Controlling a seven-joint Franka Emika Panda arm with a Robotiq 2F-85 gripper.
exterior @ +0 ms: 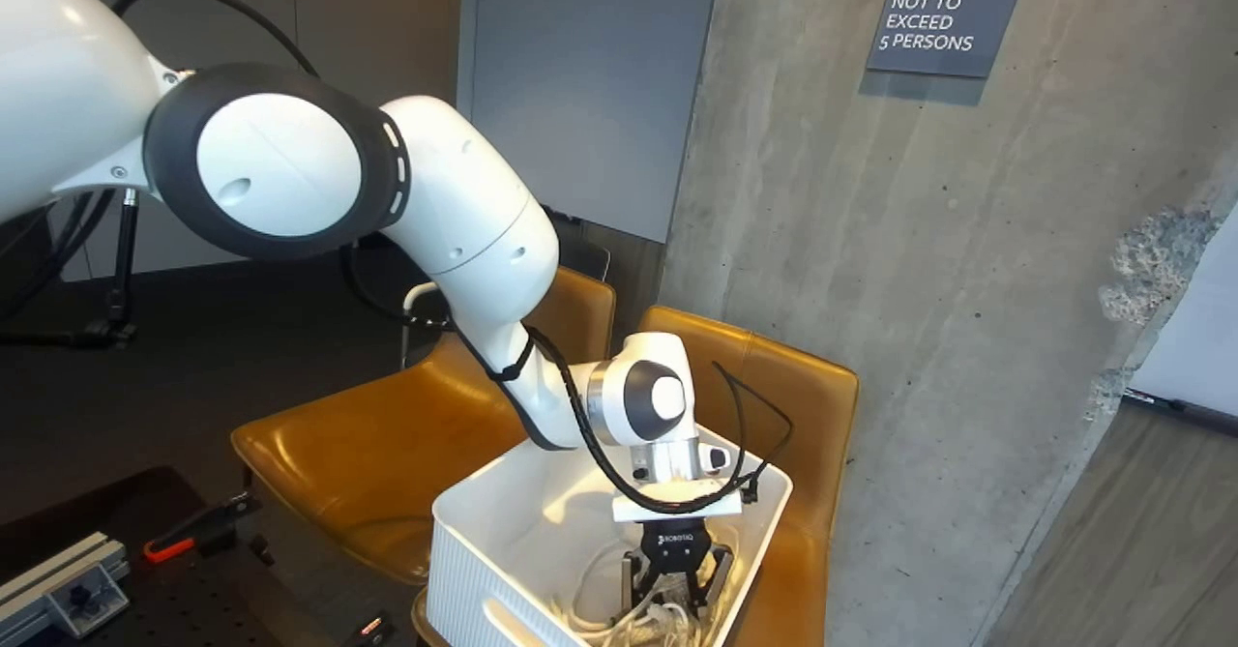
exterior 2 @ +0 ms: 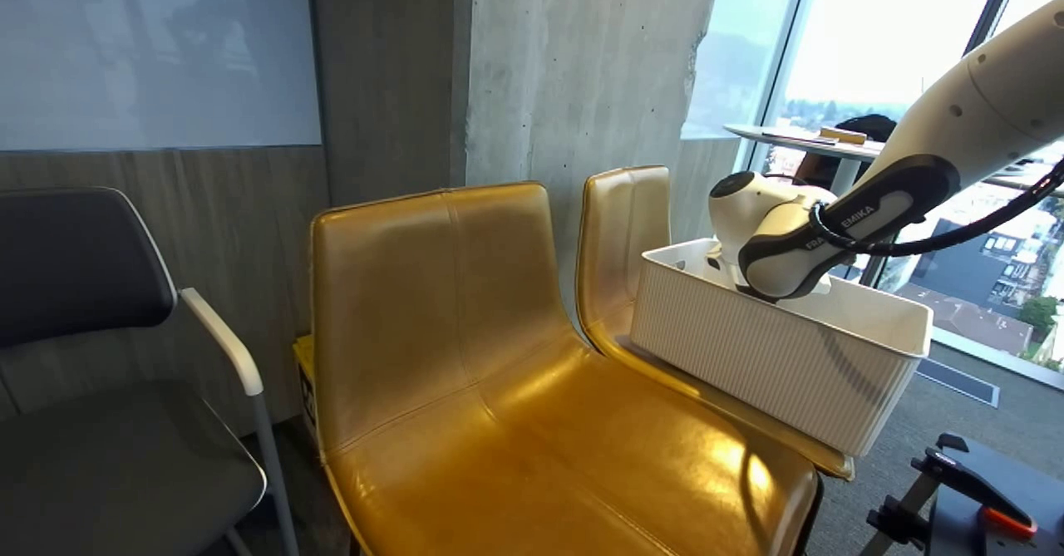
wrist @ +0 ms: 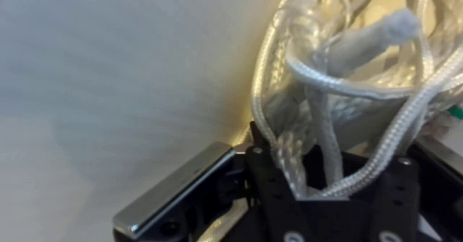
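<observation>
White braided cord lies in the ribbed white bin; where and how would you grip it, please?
Probably the cord's most exposed strand, pinched across from above: it crosses over another loop, while the bin's walls enclose the sides.

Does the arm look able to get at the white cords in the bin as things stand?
Probably yes: the bin is open-topped, the hand is down inside, and white cords run between its fingers, though the tangle might snag.
</observation>
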